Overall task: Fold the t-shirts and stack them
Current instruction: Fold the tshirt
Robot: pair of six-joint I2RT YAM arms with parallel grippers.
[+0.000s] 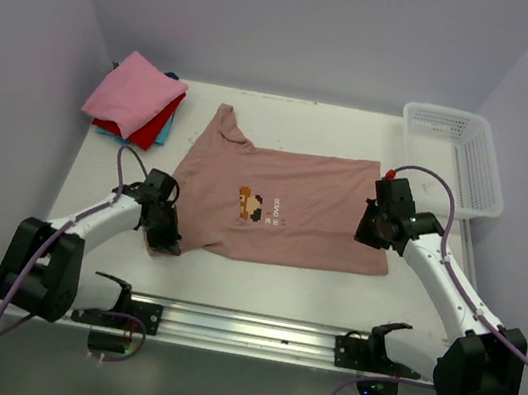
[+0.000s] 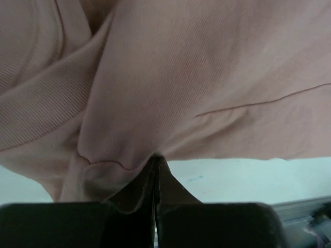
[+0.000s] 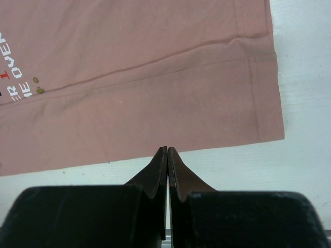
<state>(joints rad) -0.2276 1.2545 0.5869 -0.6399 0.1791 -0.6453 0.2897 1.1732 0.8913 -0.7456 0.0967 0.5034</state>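
A dusty-pink t-shirt [image 1: 283, 206] with a small pixel figure and white text lies spread flat mid-table. My left gripper [image 1: 163, 231] is at its near-left corner, by the sleeve. In the left wrist view the gripper [image 2: 155, 158] is shut on a fold of the pink cloth [image 2: 181, 77], which is raised off the table. My right gripper [image 1: 379, 227] is at the shirt's right hem. In the right wrist view it [image 3: 167, 150] is shut and empty, its tips at the edge of the shirt [image 3: 129, 93]. A folded stack, bright pink [image 1: 134, 93] over red [image 1: 151, 128] and blue [image 1: 111, 132], sits back left.
A white plastic lattice basket [image 1: 454, 153] stands at the back right corner. Purple walls close in the table on three sides. A metal rail [image 1: 242, 331] with the arm bases runs along the near edge.
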